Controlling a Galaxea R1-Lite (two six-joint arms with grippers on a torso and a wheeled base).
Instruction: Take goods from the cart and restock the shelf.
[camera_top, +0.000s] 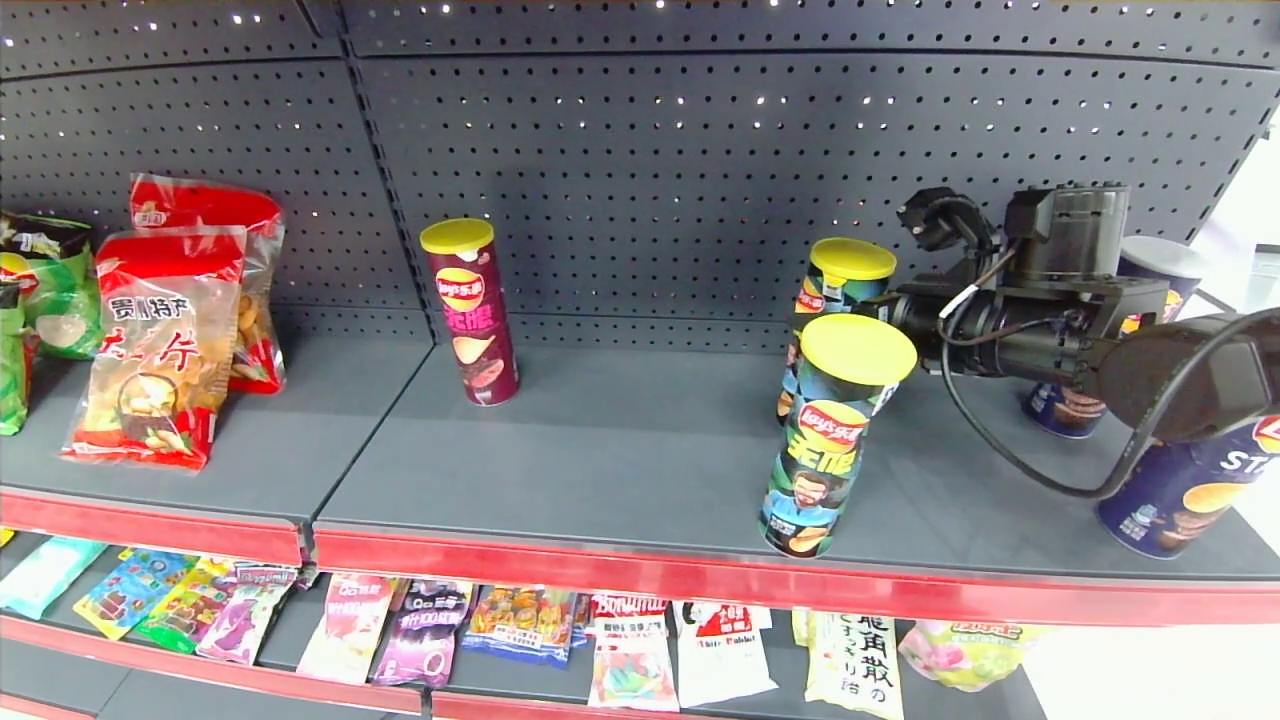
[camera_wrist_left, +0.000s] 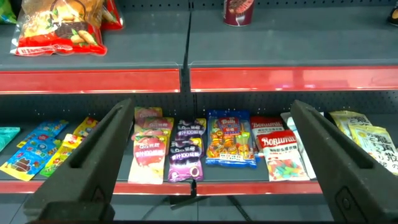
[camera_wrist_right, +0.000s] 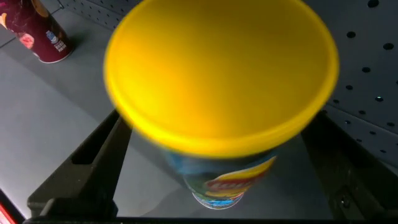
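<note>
Two teal chip cans with yellow lids stand on the grey upper shelf (camera_top: 620, 450): one near the front edge (camera_top: 835, 440), one behind it (camera_top: 845, 275). My right arm (camera_top: 1040, 310) comes in from the right to the rear can. In the right wrist view that can (camera_wrist_right: 221, 81) stands upright on the shelf between the spread fingers (camera_wrist_right: 81, 174) of my right gripper (camera_wrist_right: 217, 180), with gaps on both sides. My left gripper (camera_wrist_left: 205, 162) is open and empty, level with the lower shelf's candy bags (camera_wrist_left: 230, 140).
A maroon chip can (camera_top: 472, 310) stands at the shelf's middle back. Red snack bags (camera_top: 160, 340) and green bags (camera_top: 40, 300) fill the left. Two dark blue cans (camera_top: 1180, 490) (camera_top: 1150, 270) stand at the right. A pegboard wall (camera_top: 700, 150) backs the shelf.
</note>
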